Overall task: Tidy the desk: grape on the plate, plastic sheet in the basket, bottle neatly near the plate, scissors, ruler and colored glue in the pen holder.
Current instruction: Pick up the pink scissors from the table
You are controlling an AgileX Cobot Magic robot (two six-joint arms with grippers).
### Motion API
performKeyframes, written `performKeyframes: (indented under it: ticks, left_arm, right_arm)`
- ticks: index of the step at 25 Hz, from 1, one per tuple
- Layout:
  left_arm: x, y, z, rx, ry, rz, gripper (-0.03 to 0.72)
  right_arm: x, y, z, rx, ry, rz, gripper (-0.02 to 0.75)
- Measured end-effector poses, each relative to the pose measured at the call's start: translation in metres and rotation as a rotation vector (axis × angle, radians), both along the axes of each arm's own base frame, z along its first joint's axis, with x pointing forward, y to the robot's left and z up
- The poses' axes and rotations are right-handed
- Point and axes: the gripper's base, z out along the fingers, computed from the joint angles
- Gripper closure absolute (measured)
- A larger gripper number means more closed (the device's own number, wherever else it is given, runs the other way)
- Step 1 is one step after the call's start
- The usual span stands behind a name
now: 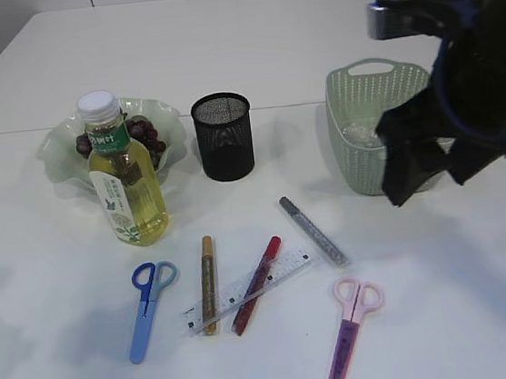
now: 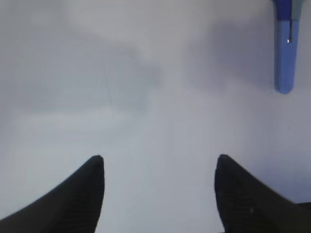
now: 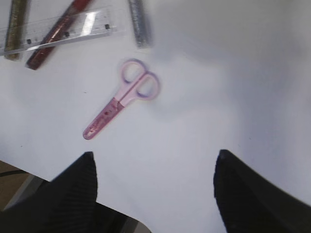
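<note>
Dark grapes [image 1: 145, 136] lie on the pale green plate [image 1: 59, 152]. The yellow bottle [image 1: 124, 181] stands upright in front of the plate. The plastic sheet [image 1: 356, 132] lies in the green basket [image 1: 352, 96]. The black mesh pen holder [image 1: 223, 136] stands between them. Blue scissors [image 1: 147, 307], a clear ruler [image 1: 251, 288], gold [image 1: 208, 281], red [image 1: 257, 283] and silver [image 1: 313, 230] glue pens and pink scissors [image 1: 351, 327] lie on the table. My right gripper [image 3: 155, 167] is open and empty, raised beside the basket, with the pink scissors [image 3: 124, 96] below. My left gripper [image 2: 159, 167] is open over bare table, the blue scissors' blade [image 2: 285, 53] ahead.
The white table [image 1: 448, 295] has a seam line behind the plate and basket. My right arm [image 1: 470, 91] hangs over the right side, partly covering the basket. The table's front edge shows in the right wrist view [image 3: 29, 179].
</note>
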Motion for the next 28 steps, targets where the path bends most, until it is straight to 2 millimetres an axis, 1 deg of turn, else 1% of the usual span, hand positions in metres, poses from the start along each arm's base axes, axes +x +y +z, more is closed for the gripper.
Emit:
performKeyframes:
  ticks: [4, 6, 8, 16, 28]
  left_arm:
    - [-0.005, -0.002, 0.0, -0.026, 0.059, 0.009, 0.173]
    - [-0.007, -0.003, -0.001, -0.031, 0.073, 0.011, 0.175]
    - [-0.007, -0.003, -0.001, -0.034, 0.078, 0.012, 0.176]
    - [-0.007, -0.003, -0.001, -0.038, 0.079, 0.014, 0.199]
    - [-0.005, -0.005, 0.0, -0.057, 0.059, 0.022, 0.2]
  right_arm:
    - [-0.008, 0.035, 0.002, 0.038, -0.07, 0.044, 0.16]
    - [-0.011, 0.045, 0.003, 0.056, -0.09, 0.064, 0.16]
    - [-0.013, 0.05, 0.003, 0.062, -0.095, 0.076, 0.16]
    - [-0.012, 0.05, 0.003, 0.054, -0.117, 0.126, 0.16]
    - [-0.012, 0.051, 0.003, 0.059, -0.115, 0.132, 0.16]
